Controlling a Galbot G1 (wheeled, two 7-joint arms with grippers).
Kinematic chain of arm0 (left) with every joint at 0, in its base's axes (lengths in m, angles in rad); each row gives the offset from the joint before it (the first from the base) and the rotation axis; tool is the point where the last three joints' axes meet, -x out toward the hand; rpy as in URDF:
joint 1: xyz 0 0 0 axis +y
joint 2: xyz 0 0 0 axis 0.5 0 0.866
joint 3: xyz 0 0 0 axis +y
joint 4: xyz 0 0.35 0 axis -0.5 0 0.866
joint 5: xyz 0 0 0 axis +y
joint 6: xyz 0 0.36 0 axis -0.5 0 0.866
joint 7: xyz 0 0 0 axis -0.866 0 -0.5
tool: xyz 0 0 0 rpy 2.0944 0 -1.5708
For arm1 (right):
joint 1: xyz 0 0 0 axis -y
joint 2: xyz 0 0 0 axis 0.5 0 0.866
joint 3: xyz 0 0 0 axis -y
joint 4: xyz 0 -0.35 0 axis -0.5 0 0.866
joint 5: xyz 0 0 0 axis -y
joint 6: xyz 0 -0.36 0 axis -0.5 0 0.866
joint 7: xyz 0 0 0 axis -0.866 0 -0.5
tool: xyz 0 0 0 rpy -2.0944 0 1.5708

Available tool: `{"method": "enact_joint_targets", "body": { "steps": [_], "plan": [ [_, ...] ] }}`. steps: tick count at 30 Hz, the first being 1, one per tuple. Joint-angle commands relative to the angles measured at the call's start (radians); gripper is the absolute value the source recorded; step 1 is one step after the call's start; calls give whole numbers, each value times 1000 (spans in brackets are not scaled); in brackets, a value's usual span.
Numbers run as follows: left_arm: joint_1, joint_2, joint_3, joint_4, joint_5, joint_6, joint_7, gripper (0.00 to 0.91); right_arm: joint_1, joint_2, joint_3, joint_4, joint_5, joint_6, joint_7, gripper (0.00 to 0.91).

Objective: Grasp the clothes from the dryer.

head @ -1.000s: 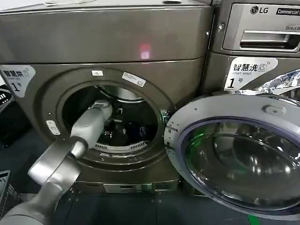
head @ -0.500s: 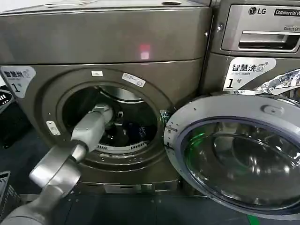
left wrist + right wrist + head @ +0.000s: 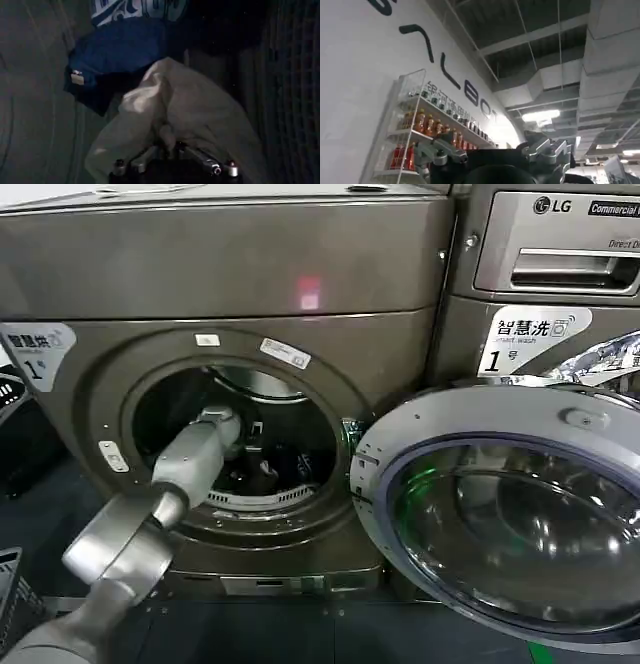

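The bronze-grey dryer (image 3: 230, 274) stands with its porthole open, and my left arm (image 3: 190, 459) reaches through it into the steel drum (image 3: 35, 125). The clothes lie on the drum floor: a pale grey-white cloth (image 3: 200, 110) and, just beyond it, a dark navy piece (image 3: 120, 55). My left gripper (image 3: 170, 145) is shut, with a fold of the pale cloth pinched between its fingertips. A pale scrap of the cloth (image 3: 265, 471) shows deep inside the drum. Away from the dryer, my right gripper (image 3: 492, 150) points up at a ceiling, open and holding nothing.
The dryer's round glass door (image 3: 500, 514) hangs open to the right, close beside the porthole. A silver LG machine (image 3: 550, 244) stands on the right behind it. A black basket (image 3: 12, 589) sits on the floor at the far left.
My left arm has shifted slightly inside the drum. A pale bit of cloth now shows at the gripper where the drum looked dark before.
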Motion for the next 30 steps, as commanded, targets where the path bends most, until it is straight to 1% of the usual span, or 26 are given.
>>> {"method": "enact_joint_targets", "body": {
  "steps": [1, 4, 6, 9, 13, 15, 18, 22, 27, 30],
  "plan": [
    [5, 1, -114, -65, -31, 4, -35, 0, 4, 0, -6, -1, -2, 2, 2, 907],
    [33, 14, -196, -156, -122, 24, -62, 0, 11, 3, -17, 2, -9, 3, 3, 907],
    [44, 5, -272, -181, -165, 30, -112, 0, 15, 3, -26, 7, -15, 4, 3, 907],
    [78, 7, -356, -222, -284, 46, -238, 0, 20, 4, -31, 2, -17, 10, 8, 907],
    [184, 39, -399, -390, -458, 77, -316, 0, 25, 6, -43, 3, -19, 12, 9, 907],
    [244, 52, -427, -498, -583, 88, -370, 0, 26, 4, -50, 4, -19, 12, 16, 907],
    [314, 59, -470, -599, -697, 87, -473, 0, 25, -2, -51, 3, -17, 11, 19, 907],
    [403, 31, -550, -713, -785, 77, -629, 0, 24, -1, -55, 16, -21, 5, 28, 907],
    [521, -29, -666, -844, -839, 48, -835, 0, 23, -1, -52, 28, -42, 8, 11, 907],
    [619, -58, -708, -947, -812, 18, -971, 0, 30, -3, -54, 41, -46, 13, 0, 907]
  ]
}}
